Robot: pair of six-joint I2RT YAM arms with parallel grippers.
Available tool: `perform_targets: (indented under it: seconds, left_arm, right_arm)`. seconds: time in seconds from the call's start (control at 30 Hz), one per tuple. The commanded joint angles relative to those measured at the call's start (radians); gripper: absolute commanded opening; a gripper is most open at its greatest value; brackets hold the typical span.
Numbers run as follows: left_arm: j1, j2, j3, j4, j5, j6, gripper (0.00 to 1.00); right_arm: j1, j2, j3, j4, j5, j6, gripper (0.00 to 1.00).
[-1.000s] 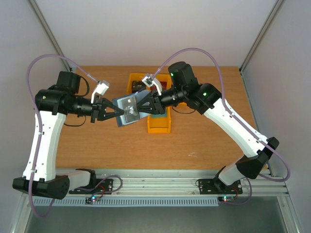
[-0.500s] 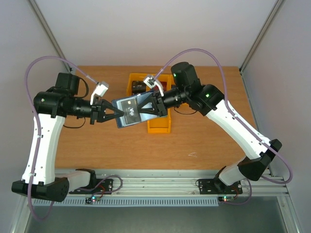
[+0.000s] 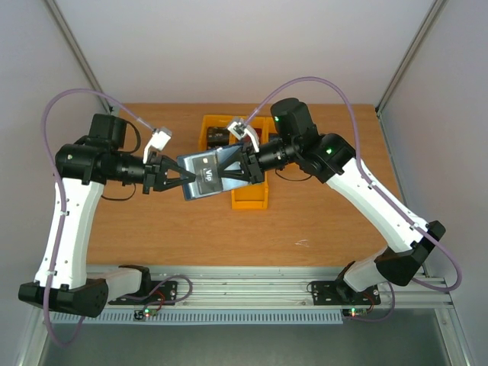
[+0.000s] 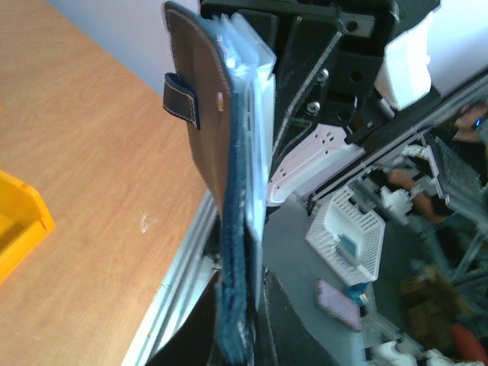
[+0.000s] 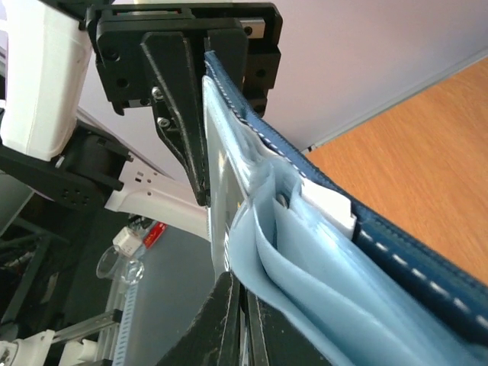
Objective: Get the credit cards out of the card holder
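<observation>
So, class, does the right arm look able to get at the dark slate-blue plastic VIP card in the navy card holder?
Probably yes. The left gripper holds the card holder open in mid-air, VIP card facing up, and the right gripper is shut at the card's edge; nothing blocks it.

the only lettering that can be read is the white word "vip", seen from the top camera. it stands on a dark slate-blue card inside the open card holder. the letters run sideways in that view, reading from top to bottom. small pale marks beside the word on the same card are too tiny to make out. in both wrist views nothing can be read.
</observation>
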Motion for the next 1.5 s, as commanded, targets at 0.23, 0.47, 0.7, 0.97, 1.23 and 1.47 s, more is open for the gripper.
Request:
perform_targets:
  seconds: [0.23, 0.47, 0.7, 0.97, 1.23, 1.47]
  left_arm:
    - [-0.005, -0.011, -0.007, 0.045, 0.022, -0.018, 0.00]
    - [-0.004, -0.009, 0.001, 0.044, 0.010, -0.017, 0.00]
    - [-0.003, -0.008, -0.081, 0.133, -0.132, -0.108, 0.00]
    - [0.004, 0.049, -0.311, 0.189, -0.286, -0.115, 0.00]
    - [0.094, 0.315, -0.323, 0.087, -0.524, 0.019, 0.00]
    - [0.136, 0.489, -0.355, 0.174, -0.604, 0.062, 0.00]
  right_arm:
    - [-0.029, -0.051, 0.049, -0.118, 0.054, -0.068, 0.01]
    - [-0.036, -0.052, 0.063, -0.155, 0.075, -0.095, 0.01]
    - [-0.136, -0.086, 0.073, -0.317, 0.194, -0.173, 0.01]
    - [-0.220, -0.125, 0.042, -0.425, 0.326, -0.204, 0.01]
    - [-0.219, -0.105, 0.045, -0.437, 0.292, -0.200, 0.01]
    - [-0.220, -0.082, 0.048, -0.449, 0.255, -0.195, 0.01]
